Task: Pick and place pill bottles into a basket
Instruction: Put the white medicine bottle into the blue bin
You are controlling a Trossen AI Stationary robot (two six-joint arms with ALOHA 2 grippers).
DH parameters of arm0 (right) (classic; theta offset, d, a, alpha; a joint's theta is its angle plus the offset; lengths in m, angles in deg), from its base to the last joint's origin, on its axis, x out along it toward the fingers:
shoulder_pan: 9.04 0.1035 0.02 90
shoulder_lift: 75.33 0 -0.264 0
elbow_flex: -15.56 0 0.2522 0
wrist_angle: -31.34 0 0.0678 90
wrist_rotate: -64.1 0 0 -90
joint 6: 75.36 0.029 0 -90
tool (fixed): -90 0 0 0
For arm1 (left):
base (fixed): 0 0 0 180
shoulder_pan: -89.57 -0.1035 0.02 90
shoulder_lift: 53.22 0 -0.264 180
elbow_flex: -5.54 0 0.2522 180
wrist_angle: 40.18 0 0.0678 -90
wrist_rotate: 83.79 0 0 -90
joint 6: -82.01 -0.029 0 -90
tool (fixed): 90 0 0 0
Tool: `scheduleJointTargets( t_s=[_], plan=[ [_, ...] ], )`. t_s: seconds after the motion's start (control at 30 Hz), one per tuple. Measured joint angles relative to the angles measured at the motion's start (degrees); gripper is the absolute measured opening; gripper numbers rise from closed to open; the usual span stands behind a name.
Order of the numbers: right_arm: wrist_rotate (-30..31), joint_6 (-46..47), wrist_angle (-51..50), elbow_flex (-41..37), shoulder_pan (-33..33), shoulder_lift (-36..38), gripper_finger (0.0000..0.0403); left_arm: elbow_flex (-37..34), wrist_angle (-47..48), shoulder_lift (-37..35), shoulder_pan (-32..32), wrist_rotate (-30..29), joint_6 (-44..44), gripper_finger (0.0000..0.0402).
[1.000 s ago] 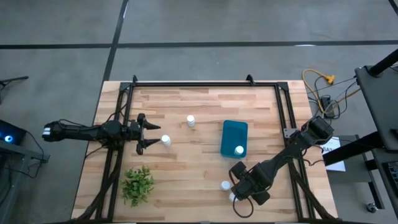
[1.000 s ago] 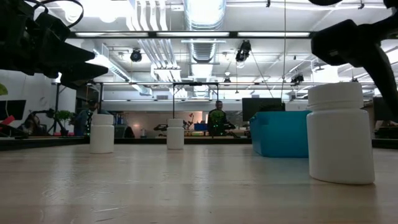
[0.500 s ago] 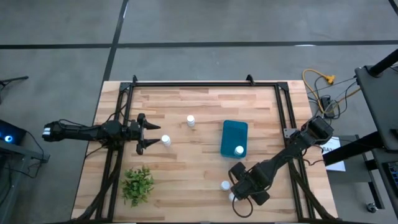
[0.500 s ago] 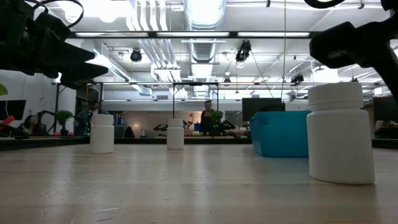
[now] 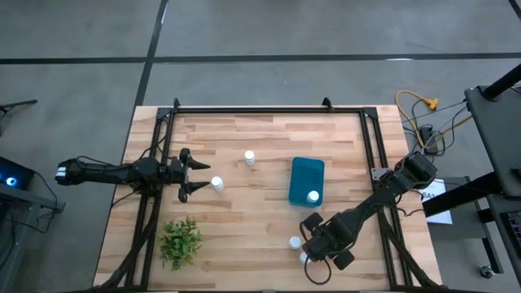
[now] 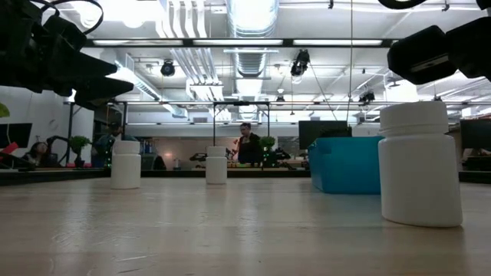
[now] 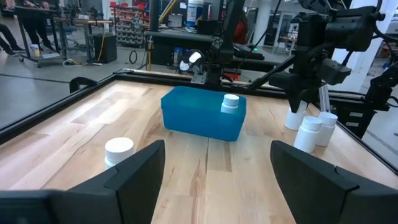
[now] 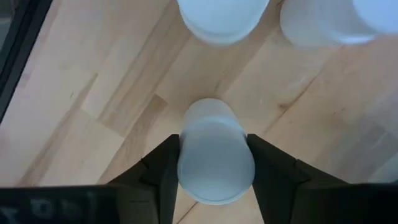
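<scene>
The table (image 5: 244,212) is pale wood with smooth, slightly shiny planks. The pill bottles (image 6: 418,163) look like matt white plastic. The basket (image 7: 199,115) is smooth blue plastic.

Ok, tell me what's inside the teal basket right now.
One white pill bottle stands upright in the basket, at its end nearer the right gripper. The left wrist view shows only its cap and shoulder above the rim; the basket floor is hidden there.

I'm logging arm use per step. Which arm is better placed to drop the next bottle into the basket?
Right. The right gripper is already shut on a pill bottle. The left gripper is open beside another bottle, gripping nothing. The right also seems nearer the basket.
</scene>
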Motion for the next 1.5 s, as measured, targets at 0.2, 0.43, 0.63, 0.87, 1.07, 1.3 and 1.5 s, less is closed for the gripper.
scheduleJointTargets(
  t_s=[0.2,0.43,0.63,0.87,1.07,1.3,1.5],
  plan=[
    [-0.04,0.01,-4.98,2.43,0.02,1.71,0.0148,0.0,-0.09,-0.02,0.0,-0.02,-0.01,0.0274],
    [-0.02,1.27,-7.78,4.75,0.02,5.94,0.0148,0.0,-0.03,-0.01,0.0,-0.01,-0.01,0.0274],
    [0.18,0.84,-11.21,5.45,0.0,9.62,0.0148,0.0,-0.06,-0.06,0.0,-0.02,0.01,0.0274],
    [0.26,1.35,-15.66,5.43,0.0,13.71,0.0148,0.0,0.0,-0.06,0.0,0.0,-0.01,0.0274],
    [0.26,2.38,-17.19,5.43,0.0,17.19,0.0148,0.0,-0.03,-0.09,0.04,-0.01,-0.01,0.0274],
    [0.67,2.19,-19.98,5.43,-0.15,18.91,0.0148,0.0,0.0,0.12,0.04,-0.02,0.01,0.0274],
    [2.11,1.65,-20.52,5.43,-1.91,18.93,0.0148,0.0,-0.04,-0.08,0.04,-0.02,-0.01,0.0274]
  ],
)
